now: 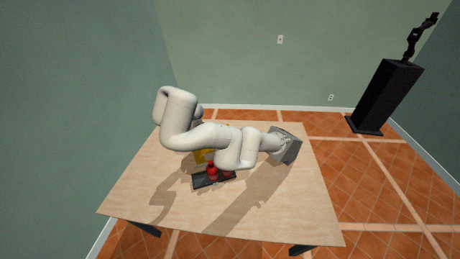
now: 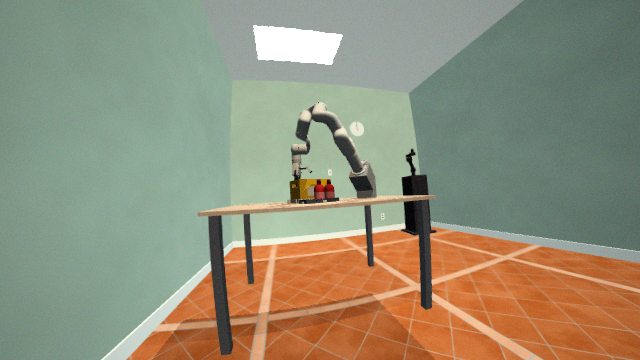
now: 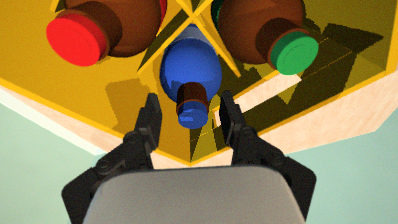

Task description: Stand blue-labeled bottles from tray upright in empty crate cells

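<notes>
In the wrist view a blue-labeled bottle (image 3: 190, 65) with a blue cap stands in a cell of the yellow crate (image 3: 75, 95) (image 1: 202, 155) (image 2: 300, 190). My gripper (image 3: 190, 103) (image 2: 297, 175) is open, with one finger on each side of the bottle's neck and a gap to each. A red-capped bottle (image 3: 77, 39) and a green-capped bottle (image 3: 295, 52) stand in neighbouring cells. The dark tray (image 1: 201, 181) (image 2: 328, 200) lies in front of the crate with red-labeled bottles (image 1: 212, 172) (image 2: 319, 191) upright on it. In the top view the arm hides the gripper.
The arm's grey base block (image 1: 287, 145) (image 2: 364, 181) stands on the table to the right of the tray. The crate sits close to the table's edge (image 3: 60, 127). A black pedestal (image 1: 384, 97) stands on the floor, away from the table.
</notes>
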Controlling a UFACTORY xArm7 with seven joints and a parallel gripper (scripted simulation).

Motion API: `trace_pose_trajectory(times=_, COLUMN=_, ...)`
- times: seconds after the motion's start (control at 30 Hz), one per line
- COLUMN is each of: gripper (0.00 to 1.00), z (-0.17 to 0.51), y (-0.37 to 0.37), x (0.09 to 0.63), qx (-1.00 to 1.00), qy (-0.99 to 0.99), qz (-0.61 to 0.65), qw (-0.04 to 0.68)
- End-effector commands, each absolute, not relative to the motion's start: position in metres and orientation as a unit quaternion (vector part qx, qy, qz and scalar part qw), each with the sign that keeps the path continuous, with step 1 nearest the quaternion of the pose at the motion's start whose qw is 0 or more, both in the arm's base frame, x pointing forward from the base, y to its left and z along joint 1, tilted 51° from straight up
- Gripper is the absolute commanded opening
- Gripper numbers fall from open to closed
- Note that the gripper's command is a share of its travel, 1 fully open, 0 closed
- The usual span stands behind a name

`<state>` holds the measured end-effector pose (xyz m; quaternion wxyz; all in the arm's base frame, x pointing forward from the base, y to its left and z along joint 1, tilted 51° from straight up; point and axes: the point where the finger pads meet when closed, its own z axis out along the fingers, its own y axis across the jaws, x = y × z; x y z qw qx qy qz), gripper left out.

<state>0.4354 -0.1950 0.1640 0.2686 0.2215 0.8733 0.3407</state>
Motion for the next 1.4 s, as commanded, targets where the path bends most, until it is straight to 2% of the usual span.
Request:
trace_pose_trajectory(times=0.0, gripper=0.65, z=0.1649, y=-0.1969, x=0.4352, qx=0.222, qy=0.873, qz=0.34, qw=0.27)
trace_pose_trajectory(times=1.37, gripper=0.65, z=0.1684, y=-0.1995, x=0.4318, qx=0.222, qy=0.873, qz=0.34, qw=0.27)
